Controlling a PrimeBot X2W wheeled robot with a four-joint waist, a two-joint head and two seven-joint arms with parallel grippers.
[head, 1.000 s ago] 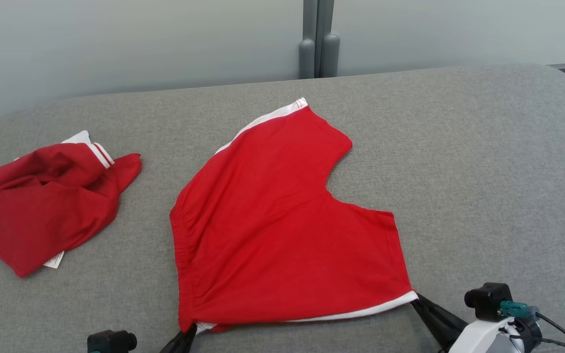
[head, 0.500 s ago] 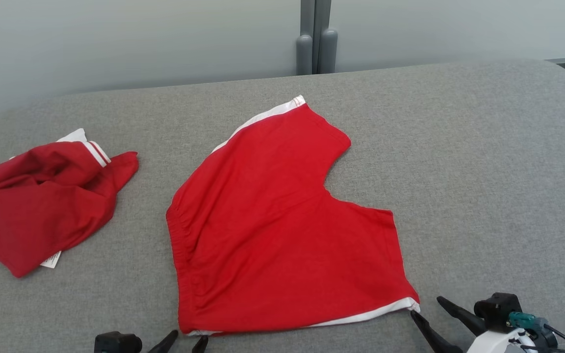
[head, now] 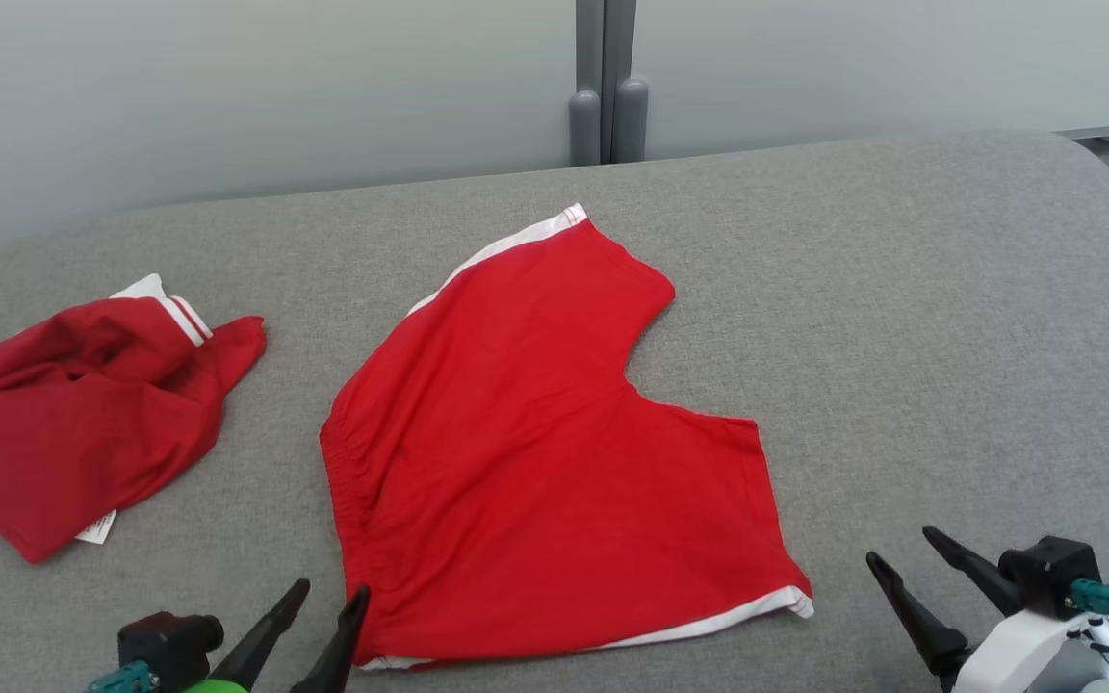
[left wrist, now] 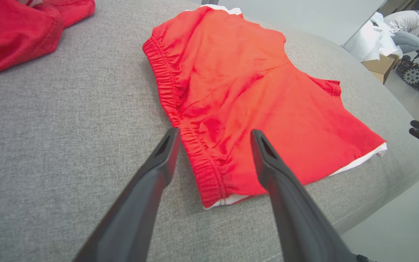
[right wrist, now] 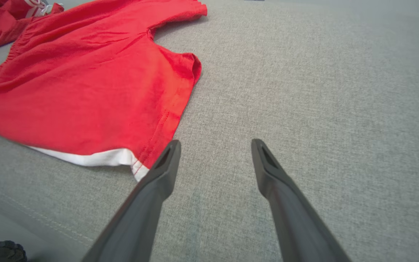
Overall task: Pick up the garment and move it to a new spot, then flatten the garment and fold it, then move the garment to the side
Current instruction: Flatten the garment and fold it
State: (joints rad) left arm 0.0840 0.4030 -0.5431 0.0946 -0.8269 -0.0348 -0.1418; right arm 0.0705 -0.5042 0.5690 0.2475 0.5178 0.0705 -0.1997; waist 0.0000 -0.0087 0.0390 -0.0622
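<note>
Head view: red shorts lie flat midway across the bench, elastic waistband to the left, white-trimmed hem along the near edge. Left jaws are spread wide and empty, straddling the near waistband corner; right jaws are released too, just right of the hem corner. Loads of bare bench on the right, a crumpled red garment far left.

This looks like a robotics lab or test workshop. A broad table covered in grey cloth stands against pale partition panels joined by a grey post at 12 o'clock. In the left wrist view, at 2 o'clock, a person crouches beside a cardboard box and a wheeled machine.
</note>
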